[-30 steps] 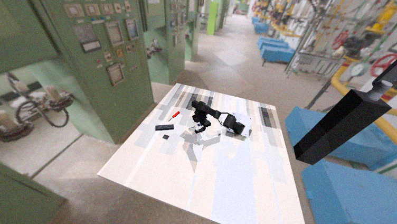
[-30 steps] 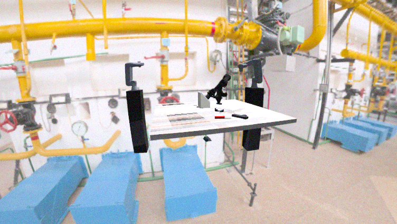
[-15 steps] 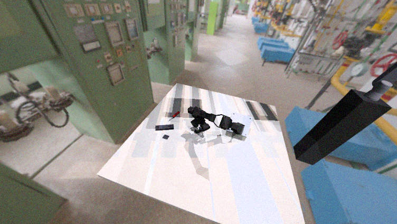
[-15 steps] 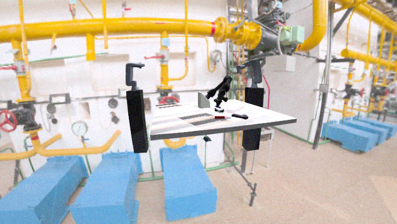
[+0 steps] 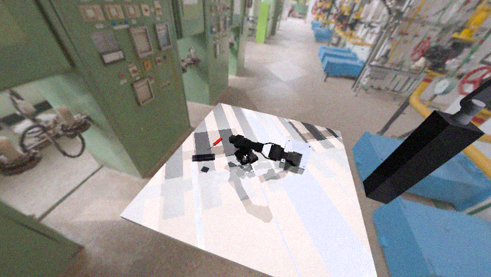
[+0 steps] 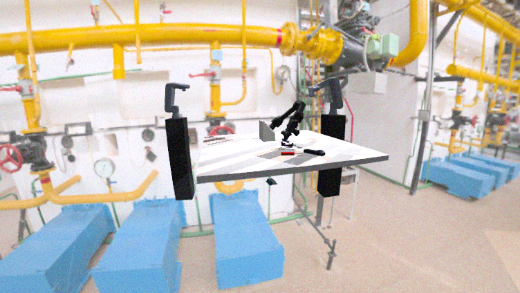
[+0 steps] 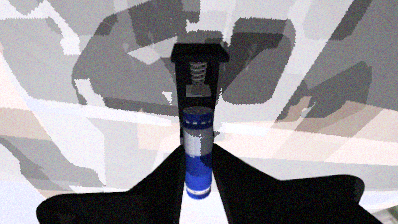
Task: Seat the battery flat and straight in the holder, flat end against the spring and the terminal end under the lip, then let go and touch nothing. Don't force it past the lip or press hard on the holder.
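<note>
My gripper (image 7: 197, 149) is shut on the battery (image 7: 198, 172), a blue and silver cylinder, in the wrist view. The black holder (image 7: 200, 52) lies beneath and beyond it, its long axis lined up with the battery. The coil spring (image 7: 198, 73) with its small grey plate (image 7: 198, 91) shows at the holder's far end. The battery's dark flat end points at the plate, with a gap in the picture between them. The battery's height over the holder is hard to tell. The near end of the holder and its lip are hidden by the battery and fingers.
On the table (image 5: 237, 237) (image 6: 360, 156) a red screwdriver (image 5: 217, 141) (image 6: 288, 153) lies near a long black object (image 5: 203, 157) (image 6: 312, 151). A small dark square (image 5: 204, 169) lies beside them. A grey upright panel (image 6: 267, 131) stands near the arm.
</note>
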Robot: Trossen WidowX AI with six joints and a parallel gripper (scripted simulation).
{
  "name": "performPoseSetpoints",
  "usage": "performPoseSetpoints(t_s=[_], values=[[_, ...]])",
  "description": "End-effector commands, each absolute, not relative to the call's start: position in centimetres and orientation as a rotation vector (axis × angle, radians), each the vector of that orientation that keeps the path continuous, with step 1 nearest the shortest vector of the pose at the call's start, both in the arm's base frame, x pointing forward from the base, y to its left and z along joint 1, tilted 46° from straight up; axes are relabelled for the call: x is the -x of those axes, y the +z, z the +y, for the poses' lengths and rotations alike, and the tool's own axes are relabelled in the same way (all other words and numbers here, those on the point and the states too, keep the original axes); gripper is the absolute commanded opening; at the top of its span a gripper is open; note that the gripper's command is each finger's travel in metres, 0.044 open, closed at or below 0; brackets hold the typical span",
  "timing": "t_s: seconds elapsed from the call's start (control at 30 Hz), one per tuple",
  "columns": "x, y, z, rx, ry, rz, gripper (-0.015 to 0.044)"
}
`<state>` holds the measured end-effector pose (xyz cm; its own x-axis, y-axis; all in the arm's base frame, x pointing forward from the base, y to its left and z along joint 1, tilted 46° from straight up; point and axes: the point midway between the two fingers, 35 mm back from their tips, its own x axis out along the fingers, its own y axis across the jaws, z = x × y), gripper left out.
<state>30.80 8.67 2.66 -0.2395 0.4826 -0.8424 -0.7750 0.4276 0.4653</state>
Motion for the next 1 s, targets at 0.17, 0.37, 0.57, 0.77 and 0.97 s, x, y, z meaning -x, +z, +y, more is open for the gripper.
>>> performPoseSetpoints(t_s=[0.17,0.37,0.57,0.77,0.97], values=[[-31.2,2.6,9.1,0.332,1.2,1.434,0.0063],[-31.3,2.5,9.5,0.365,1.202,1.48,0.0063],[-31.3,2.4,9.7,0.39,1.202,1.513,0.0063],[-31.5,2.5,10.0,0.388,1.204,1.514,0.0063],[-31.8,2.7,10.3,0.385,1.207,1.515,0.0063]])
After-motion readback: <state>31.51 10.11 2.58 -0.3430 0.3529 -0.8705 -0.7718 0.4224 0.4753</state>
